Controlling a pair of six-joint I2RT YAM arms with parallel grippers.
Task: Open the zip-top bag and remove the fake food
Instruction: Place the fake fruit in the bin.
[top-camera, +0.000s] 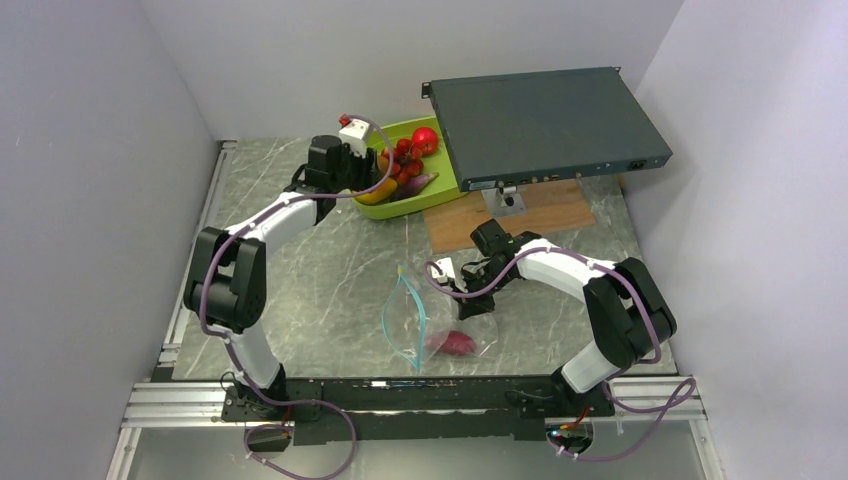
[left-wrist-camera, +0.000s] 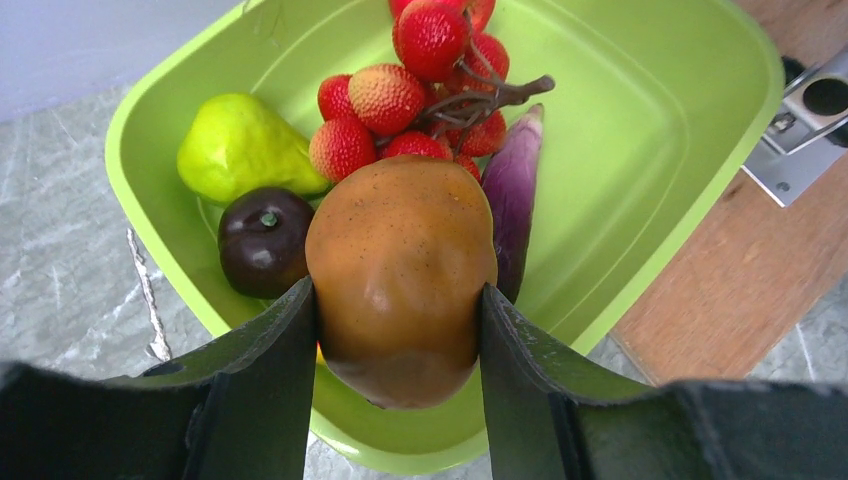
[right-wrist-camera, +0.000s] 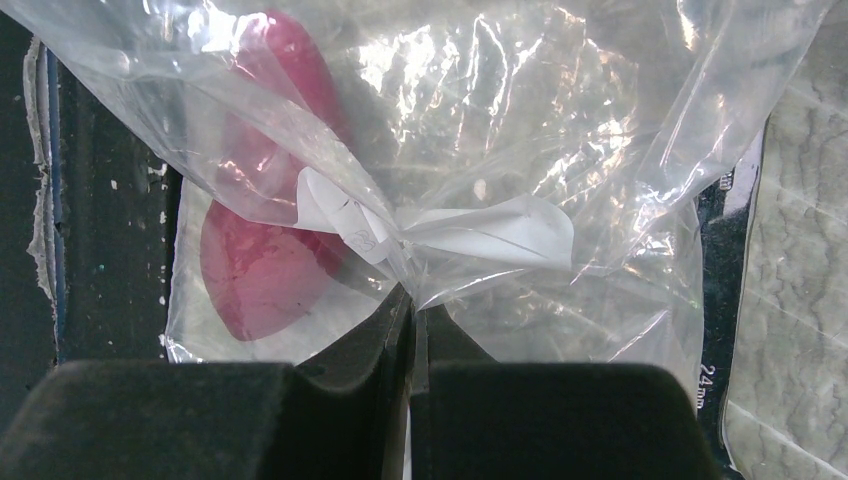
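My left gripper (left-wrist-camera: 398, 292) is shut on an orange-brown mango (left-wrist-camera: 400, 240) and holds it just above the near rim of the lime-green tray (left-wrist-camera: 660, 130). In the tray lie a green pear (left-wrist-camera: 240, 150), a dark plum (left-wrist-camera: 265, 240), a red lychee bunch (left-wrist-camera: 420, 90) and a purple eggplant (left-wrist-camera: 512, 190). The clear zip-top bag (top-camera: 425, 320) lies on the table with its blue zip strip toward the left. My right gripper (right-wrist-camera: 413, 300) is shut on a bunched fold of its plastic. A red piece of fake food (right-wrist-camera: 265, 270) sits inside the bag.
A dark grey flat box (top-camera: 545, 125) rests tilted on a metal stand (top-camera: 508, 198) over a wooden board (top-camera: 530, 215), right of the tray. Grey walls close in the marble table (top-camera: 320, 280) on three sides.
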